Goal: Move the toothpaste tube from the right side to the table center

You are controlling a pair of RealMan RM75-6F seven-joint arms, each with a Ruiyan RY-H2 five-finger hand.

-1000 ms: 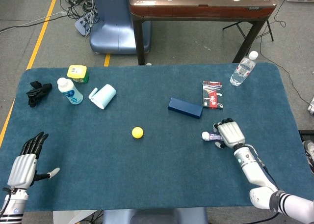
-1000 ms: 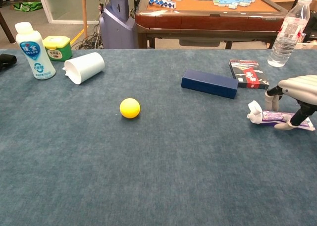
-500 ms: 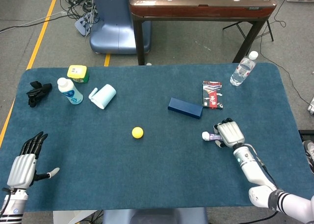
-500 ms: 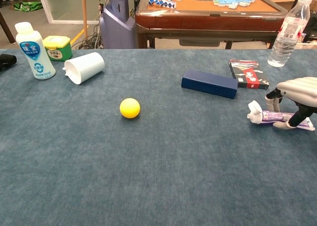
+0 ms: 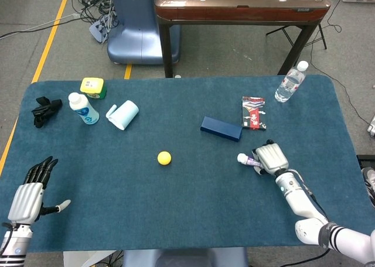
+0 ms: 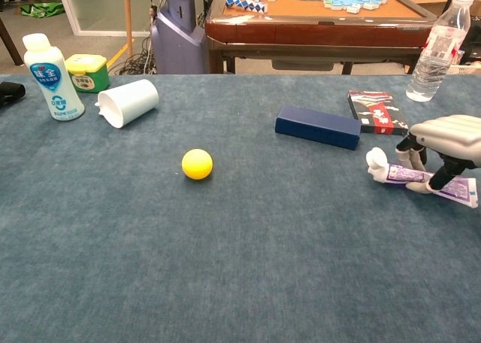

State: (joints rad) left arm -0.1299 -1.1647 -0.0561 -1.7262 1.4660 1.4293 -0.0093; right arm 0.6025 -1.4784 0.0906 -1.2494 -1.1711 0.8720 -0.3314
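Observation:
The toothpaste tube [image 6: 409,175], white-capped with a purple label, lies on the blue table cloth at the right, cap pointing left. My right hand [image 6: 445,141] arches over it and grips it between thumb and fingers. From the head camera, the tube [image 5: 247,159] pokes out left of that right hand [image 5: 269,157]. Far off at the near-left corner, my left hand [image 5: 29,192] is open with fingers spread, holding nothing; the chest view does not show it.
A yellow ball [image 6: 197,163] lies near the table middle. A dark blue box [image 6: 317,127] and a red-black packet [image 6: 376,111] sit behind the tube. A water bottle [image 6: 437,48] stands far right. A tipped white cup [image 6: 128,101], white bottle [image 6: 52,77] and green-yellow tub [image 6: 86,71] stand far left.
My right hand has closed on the tube and shifted it a little to the left. The left hand has stayed put.

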